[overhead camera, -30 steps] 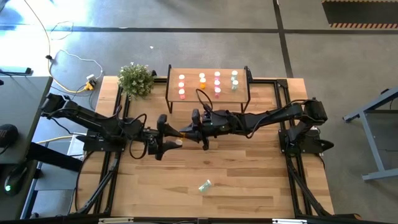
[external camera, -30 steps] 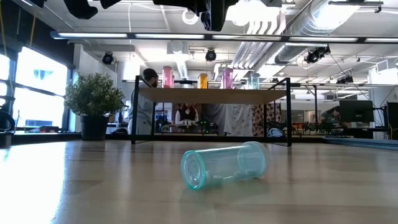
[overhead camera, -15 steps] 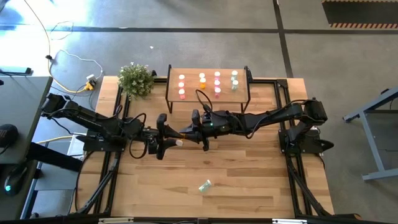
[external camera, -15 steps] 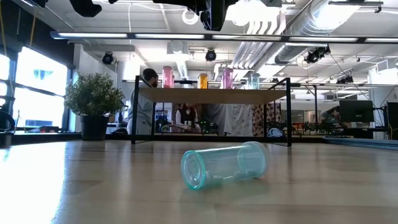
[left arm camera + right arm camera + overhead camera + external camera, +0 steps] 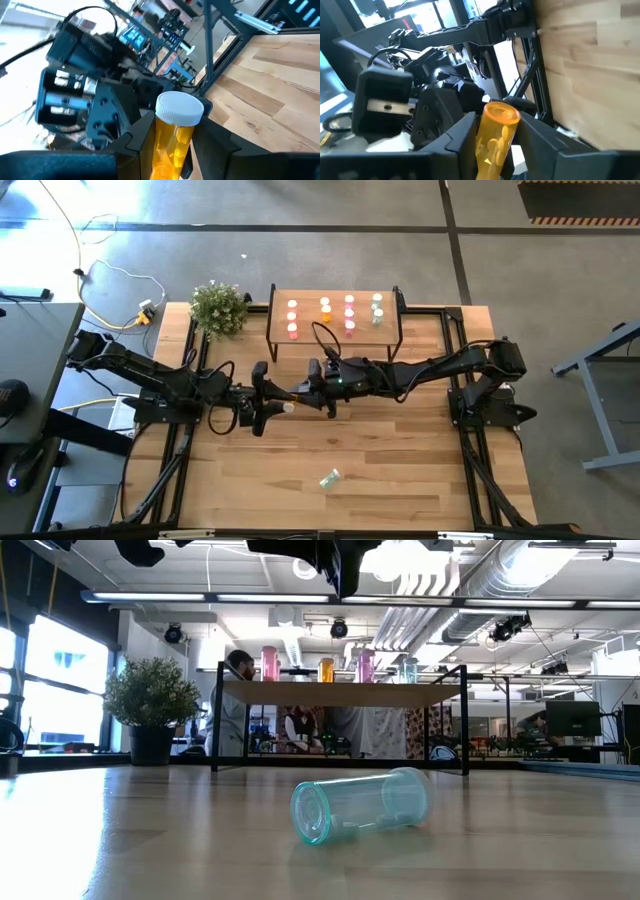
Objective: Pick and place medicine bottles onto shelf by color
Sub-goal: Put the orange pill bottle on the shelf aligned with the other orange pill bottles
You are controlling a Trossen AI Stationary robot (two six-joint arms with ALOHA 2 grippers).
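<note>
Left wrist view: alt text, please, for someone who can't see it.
An orange medicine bottle with a white cap stands gripped between the left gripper's dark fingers. The right gripper faces it at close range above the wooden tabletop.

overhead down, table-level across (room behind), 2 wrist close-ups

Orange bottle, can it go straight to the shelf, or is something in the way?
Only the right gripper, close against the orange bottle on the shelf side; the left gripper holds the bottle. Nothing else stands before the shelf.
</note>
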